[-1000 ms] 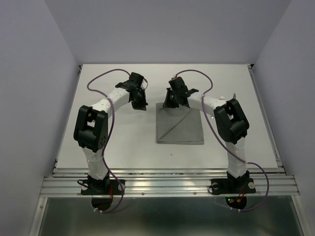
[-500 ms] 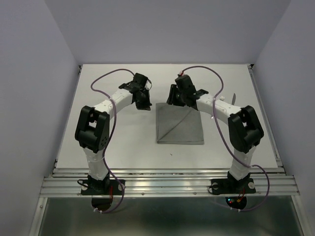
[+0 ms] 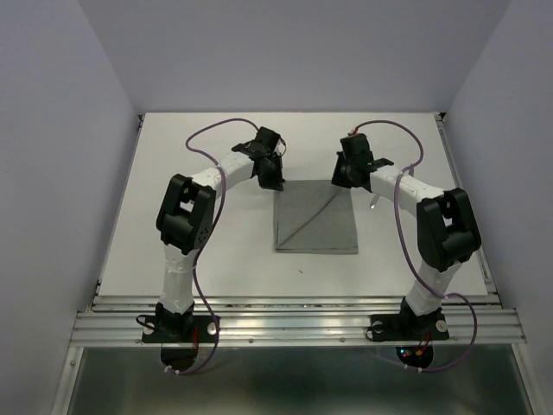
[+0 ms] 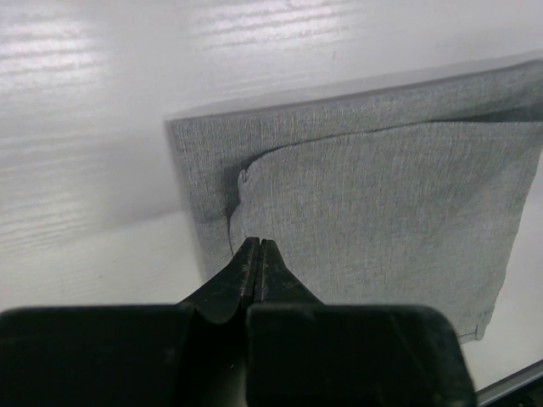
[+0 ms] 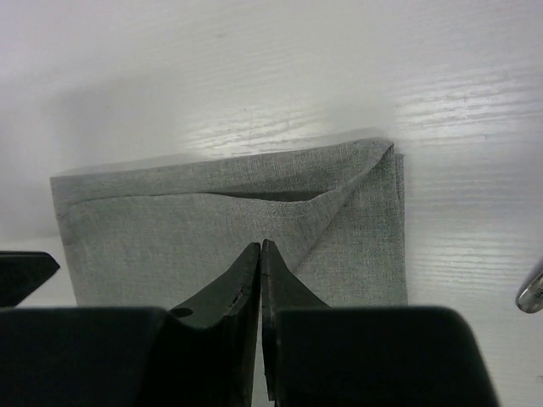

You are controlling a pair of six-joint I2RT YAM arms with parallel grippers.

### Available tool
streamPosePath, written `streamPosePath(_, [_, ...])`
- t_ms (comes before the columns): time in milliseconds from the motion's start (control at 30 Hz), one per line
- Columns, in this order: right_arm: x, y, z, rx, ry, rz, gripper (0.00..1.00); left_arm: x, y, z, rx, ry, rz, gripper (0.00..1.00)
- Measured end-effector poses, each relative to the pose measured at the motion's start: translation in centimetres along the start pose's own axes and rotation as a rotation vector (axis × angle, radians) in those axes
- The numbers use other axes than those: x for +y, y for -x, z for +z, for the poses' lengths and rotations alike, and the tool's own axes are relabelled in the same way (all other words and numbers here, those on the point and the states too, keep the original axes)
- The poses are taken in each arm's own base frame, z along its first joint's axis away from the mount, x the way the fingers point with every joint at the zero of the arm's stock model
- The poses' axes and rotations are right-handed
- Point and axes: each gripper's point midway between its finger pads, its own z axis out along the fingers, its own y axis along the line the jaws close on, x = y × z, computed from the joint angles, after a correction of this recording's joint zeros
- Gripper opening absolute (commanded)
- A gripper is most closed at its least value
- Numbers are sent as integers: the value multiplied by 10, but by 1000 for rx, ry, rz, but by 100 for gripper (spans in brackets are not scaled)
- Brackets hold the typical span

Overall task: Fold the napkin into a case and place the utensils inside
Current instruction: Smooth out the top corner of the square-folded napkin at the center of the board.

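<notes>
**Both claws closed over the far edge of the folded napkin**

The napkin [image 3: 316,218] lies flat near the middle of the table as a grey rectangle. A diagonal crease runs across its upper layer from the far right corner toward the near left. In the left wrist view, the top layer [image 4: 382,212] sits slightly inside the layer beneath, with a small pucker at its corner.

The left claw [image 3: 273,180] is at the napkin's far left corner. In its own camera, its fingers [image 4: 259,244] are pressed together with no gap, tips over the cloth just inside that puckered corner. Whether the tips touch the cloth cannot be told.

The right claw [image 3: 341,177] is at the napkin's far right corner. Its fingers [image 5: 260,246] are also closed tight, tips over the cloth close to where the crease meets the corner [image 5: 373,161]. Nothing shows between the fingers of either claw.

Just off the napkin's right edge lies a small silver utensil [image 3: 371,204]. Only its rounded end [image 5: 532,292] shows in the right wrist view, so fork or knife cannot be told.

Around the napkin, the table [image 3: 216,233] is a white board with a faint wood grain. Purple cables [image 3: 207,138] loop above both arms. Beyond the napkin's near side, a ribbed metal rail [image 3: 294,324] carries the arm bases. Plain pale lilac walls [image 3: 302,52] close in the far side and both flanks.
</notes>
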Motion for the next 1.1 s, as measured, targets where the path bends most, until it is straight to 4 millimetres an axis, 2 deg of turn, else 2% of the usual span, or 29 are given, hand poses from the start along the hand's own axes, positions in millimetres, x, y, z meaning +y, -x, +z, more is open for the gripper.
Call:
streamPosePath(233, [-18,-14,19,45,-61,-18,9,-7,16,4,-25,-14,18,2])
streamPosePath(433, [-32,-23,37,75,-116,-35,8,2,15,14,-9,18,40,1])
streamPosePath(533, [-40,-24,46,84,-138,-35,8,6,12,15,5,35,51,5])
streamPosePath(667, [-45,-26,49,96,-151,-32,8,8,15,14,0,46,67,25])
streamPosePath(733, [-45,-24,50,92,-149,-28,8,9,17,14,-5,51,75,28])
streamPosePath(1100, [-37,-15,49,81,-121,-24,8,16,13,22,10,71,87,29])
